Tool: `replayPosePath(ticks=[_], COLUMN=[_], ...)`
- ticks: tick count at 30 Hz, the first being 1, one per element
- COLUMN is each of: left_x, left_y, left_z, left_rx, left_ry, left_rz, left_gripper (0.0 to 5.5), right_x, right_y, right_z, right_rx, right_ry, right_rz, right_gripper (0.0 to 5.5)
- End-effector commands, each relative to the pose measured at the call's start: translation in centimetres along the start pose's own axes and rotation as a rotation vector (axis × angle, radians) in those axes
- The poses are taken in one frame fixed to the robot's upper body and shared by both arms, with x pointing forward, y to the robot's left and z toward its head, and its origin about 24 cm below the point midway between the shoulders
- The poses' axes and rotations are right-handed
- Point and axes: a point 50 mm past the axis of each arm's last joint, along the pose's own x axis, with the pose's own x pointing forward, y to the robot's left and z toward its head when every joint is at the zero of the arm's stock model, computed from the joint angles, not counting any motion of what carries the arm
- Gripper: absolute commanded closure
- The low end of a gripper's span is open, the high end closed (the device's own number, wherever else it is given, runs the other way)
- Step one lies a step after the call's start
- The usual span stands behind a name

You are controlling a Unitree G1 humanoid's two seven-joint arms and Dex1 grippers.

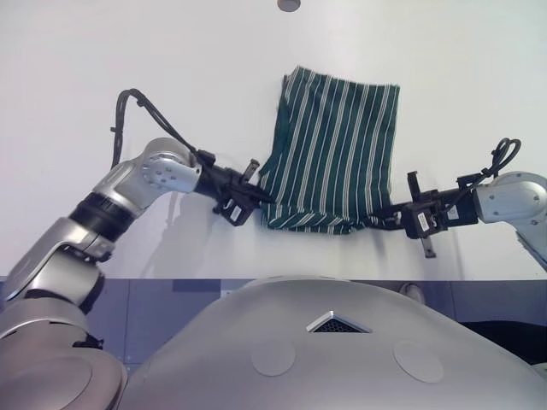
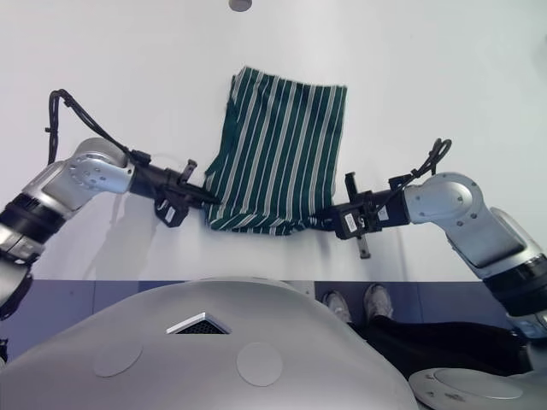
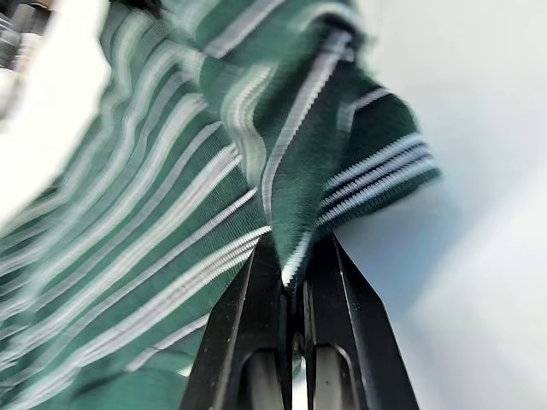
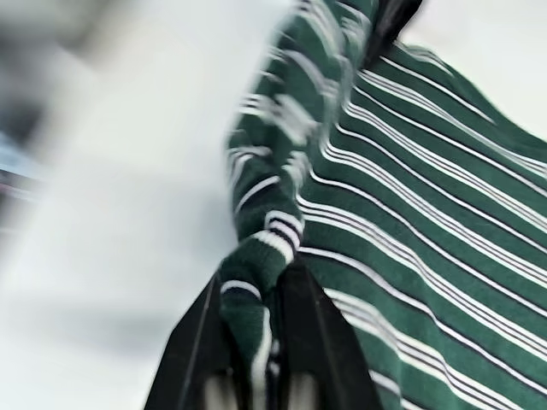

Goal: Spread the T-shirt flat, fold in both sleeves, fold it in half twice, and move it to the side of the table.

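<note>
A dark green T-shirt [image 1: 333,149] with white stripes lies folded into a rough rectangle in the middle of the white table [image 1: 102,51]. My left gripper [image 1: 263,198] is shut on the shirt's near left corner; the left wrist view shows the hem [image 3: 295,248] pinched between the black fingers [image 3: 248,333]. My right gripper [image 1: 379,222] is shut on the near right corner, with a bunched fold of fabric [image 4: 252,282] squeezed between its fingers [image 4: 316,342]. Both held corners are at the shirt's near edge, slightly raised.
A small grey round mark [image 1: 289,4] sits at the table's far edge. The table's near edge [image 1: 171,278] runs just below the grippers. Bare white table lies to the left and right [image 1: 479,85] of the shirt.
</note>
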Motion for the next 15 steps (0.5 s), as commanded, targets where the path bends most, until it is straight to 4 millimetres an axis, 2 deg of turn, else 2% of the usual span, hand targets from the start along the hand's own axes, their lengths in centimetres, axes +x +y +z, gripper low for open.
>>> replayPosePath(ticks=[1,4,6,10,15], left_x=[-2.3,-2.8,-3.4,-4.5,-4.2], left_y=[-1.5,-0.6,0.7,2.7,5.5], left_z=[2.2,4.4,4.9,2.9,1.1], left_rx=[-0.163,-0.293,-0.365,-0.53,-0.673], left_ry=[-0.025,-0.141,-0.188,-0.205,-0.282], left_rz=[-0.181,-0.191,-0.17,-0.158,-0.105], left_gripper=[5.5,5.5,5.5,5.5,5.5], right_x=[0.2,-0.7,-1.6,-2.7,-2.5], right_y=[1.8,2.2,1.6,1.1,-2.1], right_z=[2.9,3.3,2.9,1.1,-3.2], right_rx=[0.122,0.194,0.253,0.377,0.497], right_ry=[0.001,0.002,0.002,-0.019,-0.095], right_rz=[0.194,0.211,0.179,0.099,-0.042], right_gripper=[5.35,5.35,5.35,5.35,5.35])
